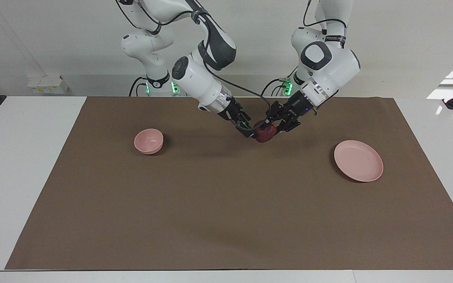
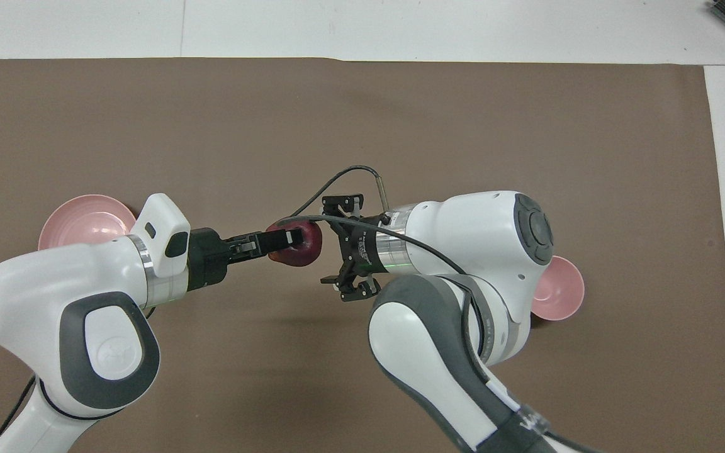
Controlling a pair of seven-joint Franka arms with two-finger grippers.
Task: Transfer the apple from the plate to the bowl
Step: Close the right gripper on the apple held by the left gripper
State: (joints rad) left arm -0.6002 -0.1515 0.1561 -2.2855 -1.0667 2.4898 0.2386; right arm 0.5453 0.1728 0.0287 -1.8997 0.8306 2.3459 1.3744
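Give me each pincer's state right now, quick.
Left pincer: closed on the apple, held in the air over the brown mat.
Right pincer: open, right at the apple, holding nothing yet.

No legible text, label, brand or number anywhere. Only faint, unreadable print on the dark band of the left arm at about one o'clock.
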